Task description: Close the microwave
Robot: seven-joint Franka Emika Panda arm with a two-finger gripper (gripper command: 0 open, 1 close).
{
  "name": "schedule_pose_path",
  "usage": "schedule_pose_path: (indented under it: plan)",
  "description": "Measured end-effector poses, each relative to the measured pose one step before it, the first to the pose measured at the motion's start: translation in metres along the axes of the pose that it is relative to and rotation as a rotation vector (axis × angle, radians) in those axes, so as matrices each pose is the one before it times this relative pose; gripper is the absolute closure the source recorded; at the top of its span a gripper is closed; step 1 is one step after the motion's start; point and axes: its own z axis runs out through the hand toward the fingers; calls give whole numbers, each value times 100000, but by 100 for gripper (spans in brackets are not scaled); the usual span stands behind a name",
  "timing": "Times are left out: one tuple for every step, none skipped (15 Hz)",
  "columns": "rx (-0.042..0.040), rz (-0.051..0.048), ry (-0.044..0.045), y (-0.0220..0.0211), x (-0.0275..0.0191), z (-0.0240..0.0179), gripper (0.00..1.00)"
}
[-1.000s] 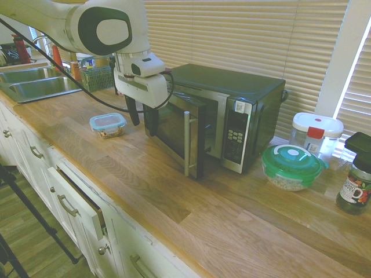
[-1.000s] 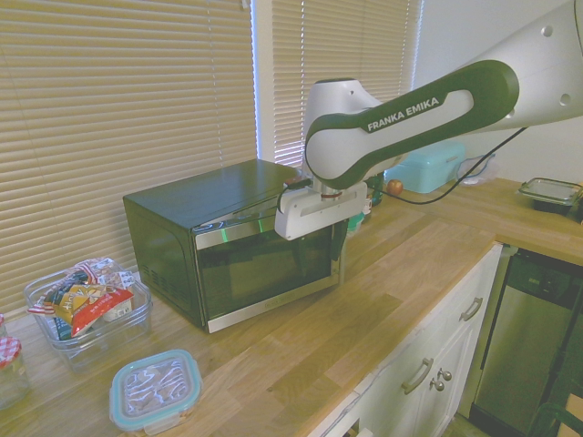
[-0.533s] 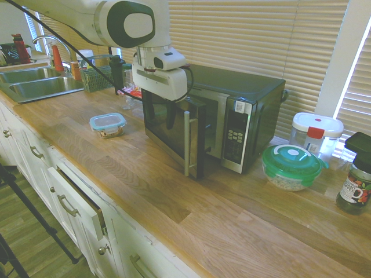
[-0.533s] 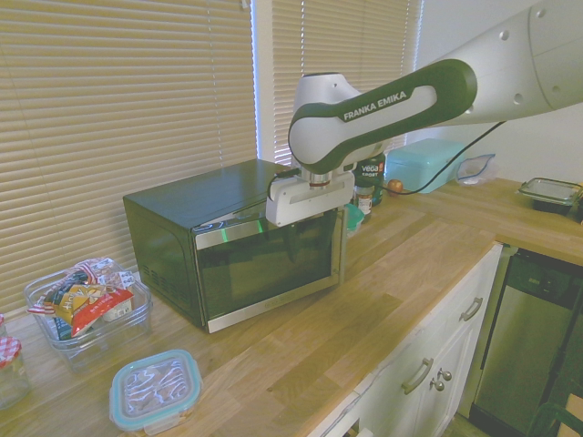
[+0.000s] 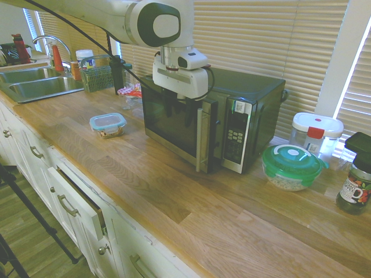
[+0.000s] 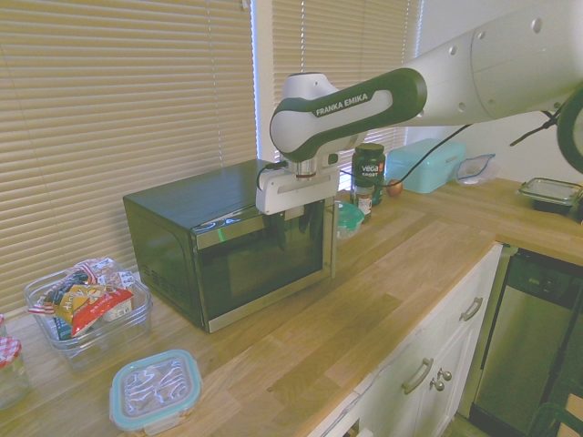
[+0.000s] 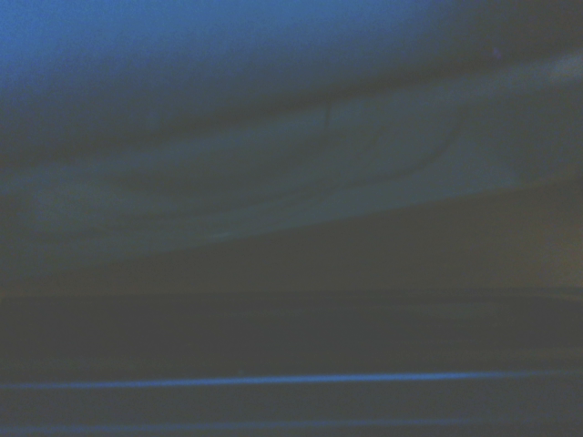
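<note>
First exterior view: the jaws stand wide apart, empty, by the microwave [image 5: 246,84] door [image 5: 159,120], contact unclear.

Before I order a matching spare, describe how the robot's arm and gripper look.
The arm is glossy white with rounded segments, a dark green band lettered "FRANKA EMIKA" in white, and small round caps. A thin black cable runs alongside. The gripper has a blocky white body with two slim, dark fingers.
</note>
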Motion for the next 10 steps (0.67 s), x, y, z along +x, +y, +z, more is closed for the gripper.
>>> schedule_pose_path:
  plan:
    - [519,71,292,-458,380,-204,0]
    - [600,-156,350,-554,274,-335,0]
    - [-935,-482,-800,-205,84,-93,0]
    - [-588,-552,-507,-153,70,-126,0]
    - [-466,-674,-424,-119,53,-99,0]
    - [-243,-884,-243,-117,89,-78,0]
    - [-283,-776,-261,-143,107,-100,0]
    - [-265,-650,-261,-132,99,-12,0]
    - [-248,-381,-262,-100,80,-30,0]
    - [-237,-229,-217,-40,45,-5,0]
